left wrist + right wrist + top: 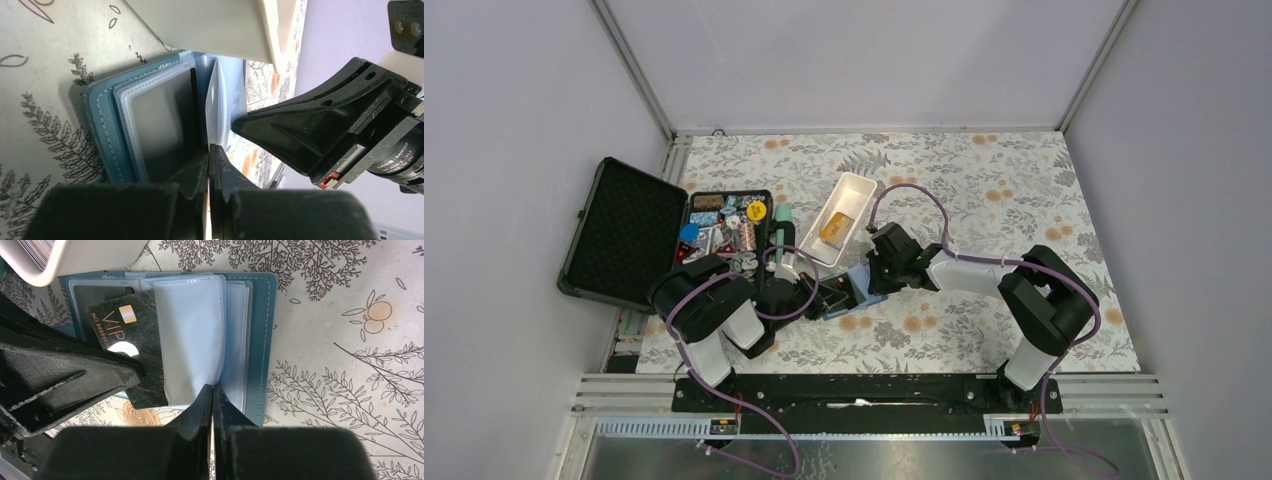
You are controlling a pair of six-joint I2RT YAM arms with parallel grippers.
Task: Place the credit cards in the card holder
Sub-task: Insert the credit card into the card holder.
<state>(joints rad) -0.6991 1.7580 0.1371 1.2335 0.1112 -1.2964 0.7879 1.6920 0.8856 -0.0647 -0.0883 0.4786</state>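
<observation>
Left hand (209, 150) clamped on glossy dark card (145, 337), partly hidden; right hand (212, 392) pinching card holder's (260, 340) translucent sleeve (192, 335).

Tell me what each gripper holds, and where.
Left gripper pinches the dark card by its outer end; right gripper pinches a clear sleeve of the card holder by its edge.

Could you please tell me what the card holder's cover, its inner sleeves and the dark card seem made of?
The card holder's cover looks like matte teal faux leather, stitched along its edge. The inner sleeves seem soft translucent plastic, glossy and bowed. The dark card appears stiff plastic, with gold print and a chip.
</observation>
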